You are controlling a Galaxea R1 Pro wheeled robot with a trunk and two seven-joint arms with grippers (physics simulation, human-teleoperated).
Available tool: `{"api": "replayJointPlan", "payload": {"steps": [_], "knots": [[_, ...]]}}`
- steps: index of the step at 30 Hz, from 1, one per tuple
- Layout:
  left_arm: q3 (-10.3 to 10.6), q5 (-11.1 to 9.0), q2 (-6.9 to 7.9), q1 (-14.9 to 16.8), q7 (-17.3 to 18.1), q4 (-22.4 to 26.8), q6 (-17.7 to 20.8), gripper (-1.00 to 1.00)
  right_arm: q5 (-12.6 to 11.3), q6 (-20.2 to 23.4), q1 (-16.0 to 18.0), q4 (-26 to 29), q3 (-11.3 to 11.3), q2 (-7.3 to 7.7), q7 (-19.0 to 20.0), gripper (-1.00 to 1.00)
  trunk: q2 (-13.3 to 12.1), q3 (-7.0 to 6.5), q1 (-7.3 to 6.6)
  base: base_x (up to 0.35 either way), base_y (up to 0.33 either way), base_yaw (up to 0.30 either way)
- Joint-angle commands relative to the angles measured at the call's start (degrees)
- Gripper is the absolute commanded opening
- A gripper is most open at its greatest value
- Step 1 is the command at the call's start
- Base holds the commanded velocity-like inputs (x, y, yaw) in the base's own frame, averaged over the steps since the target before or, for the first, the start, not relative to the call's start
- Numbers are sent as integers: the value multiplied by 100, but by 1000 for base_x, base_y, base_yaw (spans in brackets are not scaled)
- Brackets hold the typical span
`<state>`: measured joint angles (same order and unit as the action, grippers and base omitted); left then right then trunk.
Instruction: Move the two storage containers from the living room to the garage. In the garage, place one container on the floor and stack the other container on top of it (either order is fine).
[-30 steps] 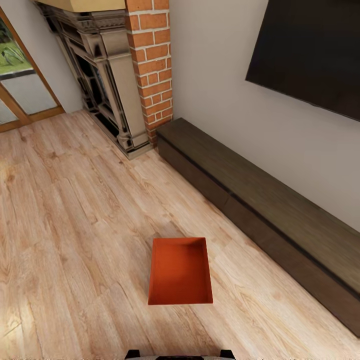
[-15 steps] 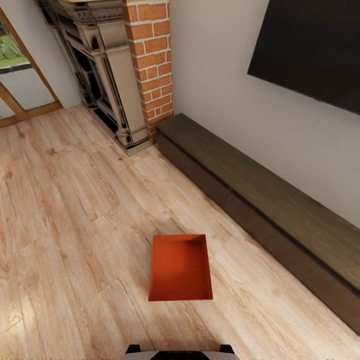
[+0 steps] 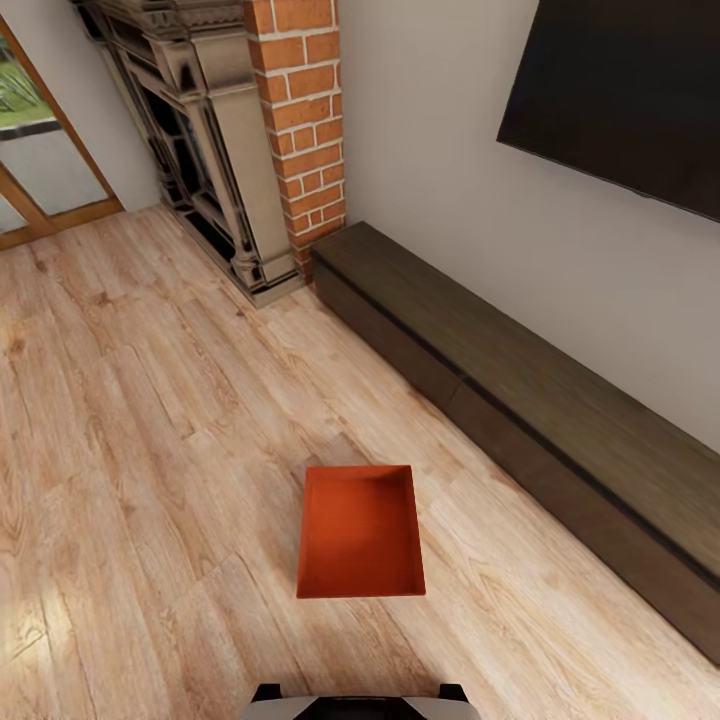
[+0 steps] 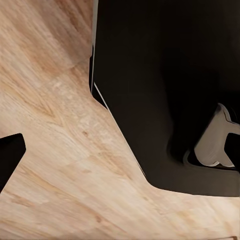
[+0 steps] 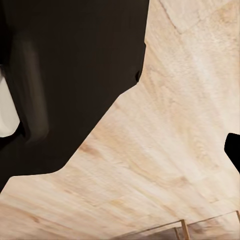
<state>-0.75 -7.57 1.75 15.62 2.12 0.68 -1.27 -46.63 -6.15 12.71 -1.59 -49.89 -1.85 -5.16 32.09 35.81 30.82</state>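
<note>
Plank floor [image 3: 150, 420] of living room, orange container [image 3: 360, 533] resting there, gripper states untellable.

Head: looked forward and down over the plank floor [image 3: 150, 420].
Wrists: looked closely down at the same planks.

one orange-red bin [image 3: 361, 532], one brick chimney [image 3: 303, 120], one dark fireplace [image 3: 195, 150], one long low dark cabinet [image 3: 520, 400], one TV [image 3: 620, 100] on the wall, one glass door [image 3: 45, 165]
</note>
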Motion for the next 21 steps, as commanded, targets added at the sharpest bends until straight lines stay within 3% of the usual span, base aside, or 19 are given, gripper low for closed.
{"api": "replayJointPlan", "payload": {"steps": [1, 21], "knots": [[-4, -52, 1, 3, 22, -6, -13, 100, -42, -22, 4, -17, -46, -7, -3, 100, 5, 5, 2, 0, 0, 0], [-2, -52, 1, 3, 19, -6, -13, 100, -30, -23, 4, -17, -60, -2, -44, 100, 5, 5, 2, 0, 0, 0]]}}
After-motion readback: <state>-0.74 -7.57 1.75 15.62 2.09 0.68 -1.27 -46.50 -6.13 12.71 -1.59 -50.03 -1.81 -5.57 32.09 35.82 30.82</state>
